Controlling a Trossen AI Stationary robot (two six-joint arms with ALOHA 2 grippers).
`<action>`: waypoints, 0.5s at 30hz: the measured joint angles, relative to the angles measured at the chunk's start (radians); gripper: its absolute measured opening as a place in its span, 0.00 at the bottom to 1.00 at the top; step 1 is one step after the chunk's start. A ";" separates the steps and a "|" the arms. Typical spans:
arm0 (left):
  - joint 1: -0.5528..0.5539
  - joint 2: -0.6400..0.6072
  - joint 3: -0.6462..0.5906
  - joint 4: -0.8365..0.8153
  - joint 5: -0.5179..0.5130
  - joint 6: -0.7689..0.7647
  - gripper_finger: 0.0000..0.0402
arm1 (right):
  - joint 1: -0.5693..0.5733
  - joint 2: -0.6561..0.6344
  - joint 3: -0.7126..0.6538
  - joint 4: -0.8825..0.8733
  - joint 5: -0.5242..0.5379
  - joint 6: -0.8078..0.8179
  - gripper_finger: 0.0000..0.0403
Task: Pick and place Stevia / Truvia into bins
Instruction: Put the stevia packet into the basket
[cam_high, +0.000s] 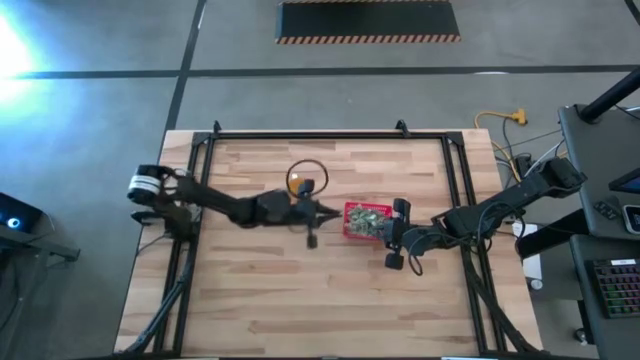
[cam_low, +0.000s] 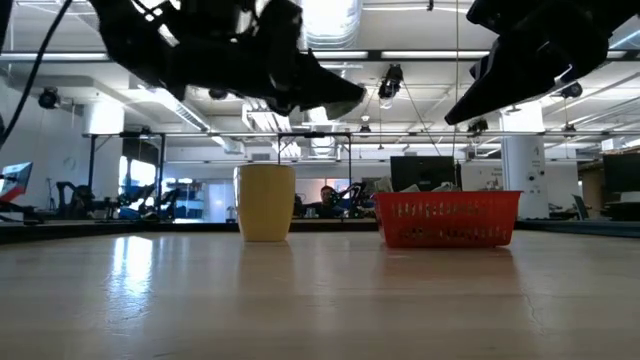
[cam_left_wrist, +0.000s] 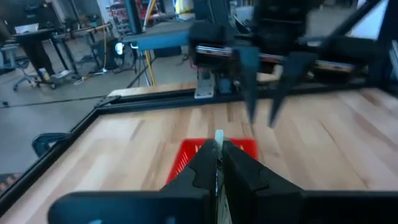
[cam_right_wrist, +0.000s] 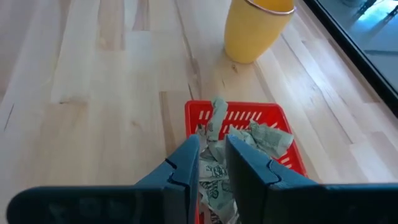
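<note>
Two arms hover mid-bench. Left end effector (cam_left_wrist: 219, 163) is pinched on one packet (cam_left_wrist: 219, 138), short of the basket (cam_high: 366, 221); letting go here would miss it. Right end effector (cam_right_wrist: 212, 163), part open, hovers above packets (cam_right_wrist: 258, 138) heaped in the basket. Cup (cam_high: 303, 179) is nearby.

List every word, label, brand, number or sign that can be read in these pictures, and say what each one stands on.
No text can be read in any view.
Packets in the red basket: green print shows, too blurred and crumpled to read.
Packet in the left gripper: edge-on, no print visible.
Yellow cup: plain, no label.
Hazard-striped floor mat: stripes only, no words.
Screens in the room behind the table: too small to read.
</note>
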 joint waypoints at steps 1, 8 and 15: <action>0.018 0.021 0.010 0.023 0.017 -0.010 0.00 | 0.002 -0.001 0.001 -0.003 -0.003 0.000 0.17; 0.069 0.189 0.147 0.055 0.098 -0.014 0.00 | 0.043 -0.004 0.003 -0.009 -0.007 -0.039 0.17; 0.086 0.317 0.326 -0.061 0.136 -0.015 0.00 | 0.078 -0.018 0.003 -0.014 -0.007 -0.045 0.17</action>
